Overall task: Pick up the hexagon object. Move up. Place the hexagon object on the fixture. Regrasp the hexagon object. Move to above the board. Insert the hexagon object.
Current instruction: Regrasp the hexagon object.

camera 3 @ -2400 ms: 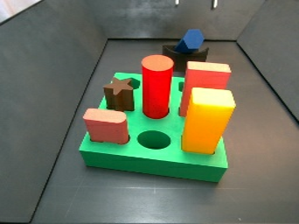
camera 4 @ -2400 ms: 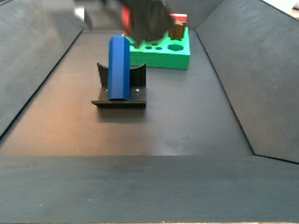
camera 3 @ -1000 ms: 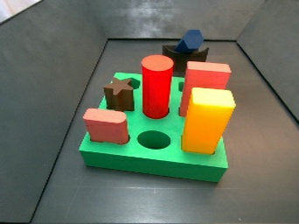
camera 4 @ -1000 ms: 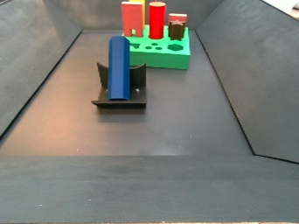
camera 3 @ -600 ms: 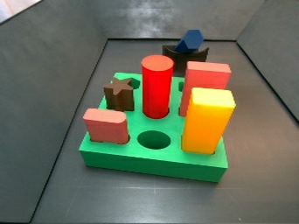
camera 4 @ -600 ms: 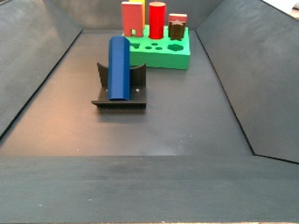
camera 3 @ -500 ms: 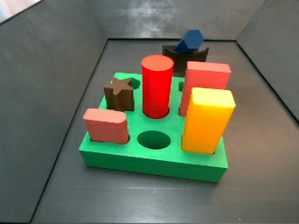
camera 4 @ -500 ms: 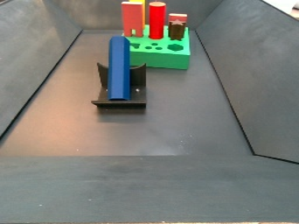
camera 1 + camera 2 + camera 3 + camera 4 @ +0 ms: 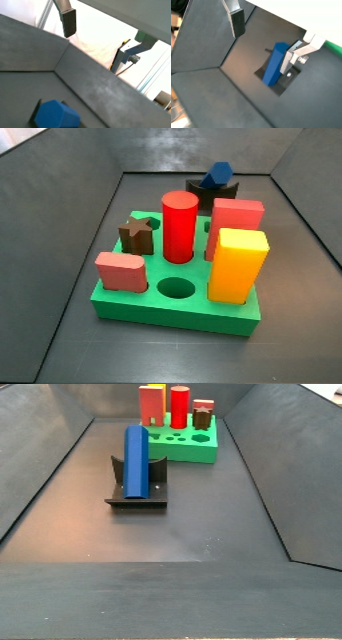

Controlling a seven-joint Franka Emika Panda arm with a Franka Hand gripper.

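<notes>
your gripper (image 9: pixel 268 31) hangs wide open and holds nothing. the hexagon object (image 9: pixel 274 65) lies on its side on the fixture (image 9: pixel 136 492), below but not between your fingers (image 9: pixel 237 22), so line up with it before going down.

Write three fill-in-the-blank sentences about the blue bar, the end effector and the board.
1. The blue bar lies on its side on the black ____.
2. The end effector is above the bar, its fingers ____ and holding nothing.
3. The board's empty front hole is ____ in shape.

Missing words: fixture; open; round
</notes>
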